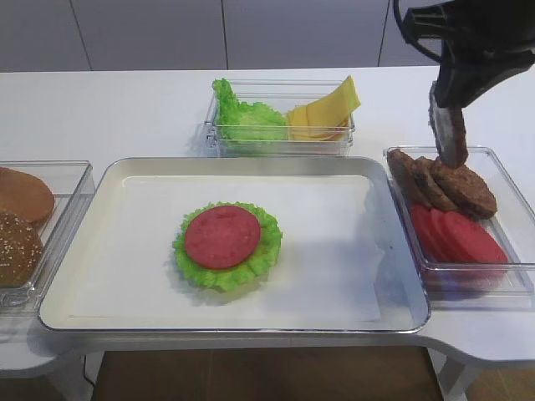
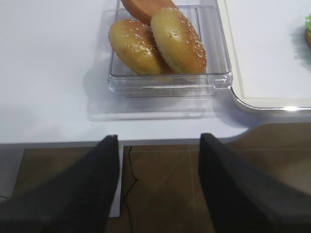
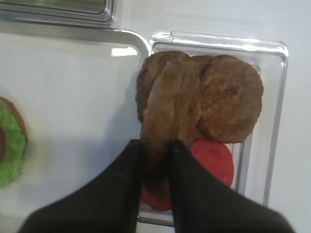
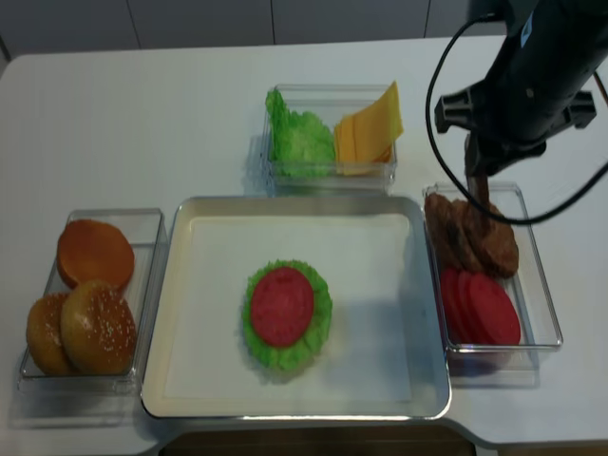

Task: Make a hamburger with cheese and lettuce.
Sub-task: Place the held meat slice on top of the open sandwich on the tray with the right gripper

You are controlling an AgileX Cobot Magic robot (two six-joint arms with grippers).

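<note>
Hamburger (image 1: 226, 244), unfinished: ruffled green leaf under red round slice, no patty yet, centre of tray (image 1: 125, 311), lower left of right gripper (image 1: 450, 134), fingers (image 3: 127, 171) clenched edge-on upon brown patty (image 3: 163, 124) above right-hand bin (image 1: 516, 271); left gripper (image 2: 158, 182) released, farther off.

One high camera faced the tray (image 1: 251, 171) from the near side; another looked almost straight down. Both shared the whole tray. The right wrist camera sat close over the patties (image 3: 204, 97), the left wrist camera over the buns (image 2: 158, 41).
</note>
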